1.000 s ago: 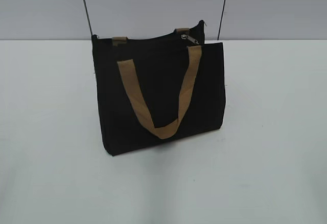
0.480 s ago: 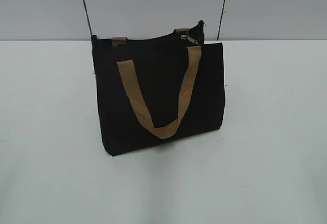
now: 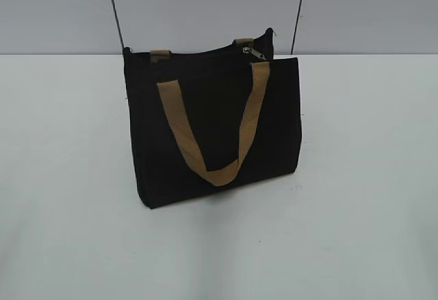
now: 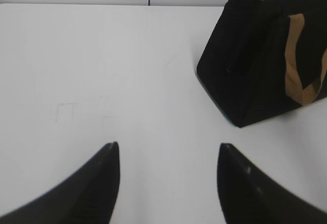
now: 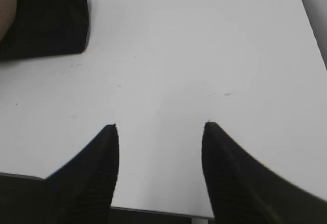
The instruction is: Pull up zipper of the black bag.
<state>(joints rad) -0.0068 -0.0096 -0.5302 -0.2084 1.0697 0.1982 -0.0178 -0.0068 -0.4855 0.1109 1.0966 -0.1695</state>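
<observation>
While nothing has shifted over the last second, the black bag [image 3: 213, 125] sits centre frame on the bench [image 3: 363, 231], zipper [image 3: 254, 53] pull at upper right; left hand [image 4: 167, 150] and right hand [image 5: 159, 128] spread apart, empty, well away.

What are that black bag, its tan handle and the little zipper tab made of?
The black bag looks like matte woven fabric, perhaps canvas: it reflects no light and sags softly. The tan handle seems flat webbing, drooping in a loop down the front. The zipper tab looks like grey metal, with a slight gleam, though it is too small to be sure.
</observation>
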